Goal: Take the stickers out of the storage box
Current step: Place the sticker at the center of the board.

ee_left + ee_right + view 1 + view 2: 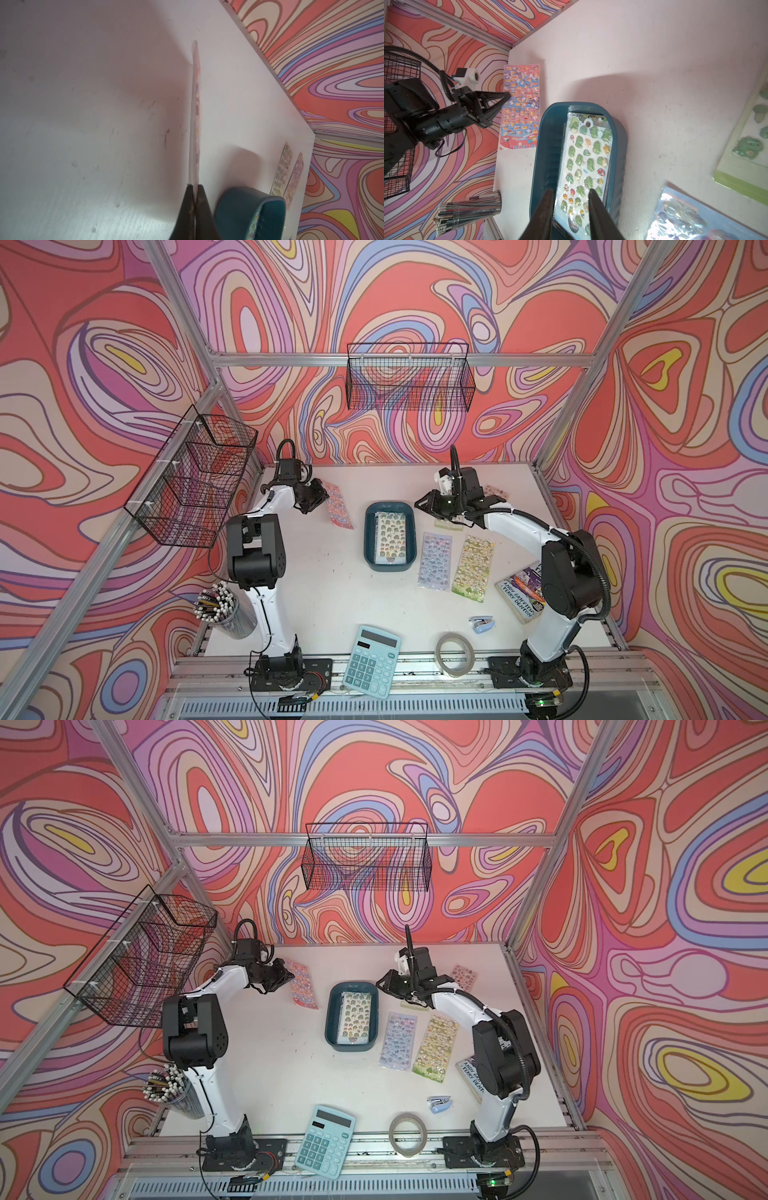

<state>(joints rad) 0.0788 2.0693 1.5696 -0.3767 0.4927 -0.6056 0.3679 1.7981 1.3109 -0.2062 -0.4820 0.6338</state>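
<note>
The stickers [584, 164] lying in the blue box [546, 145] look thin, light, floppy and slick (pinch one short edge, I'd judge); the left jaws clamp the edge of a pink sheet [521, 108], the right jaws stand apart over the box.

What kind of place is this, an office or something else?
Likely a robot lab cell staged as a desk: aluminium frame with swirl-printed walls, wire baskets, calculator and tape roll on a white table.
</note>
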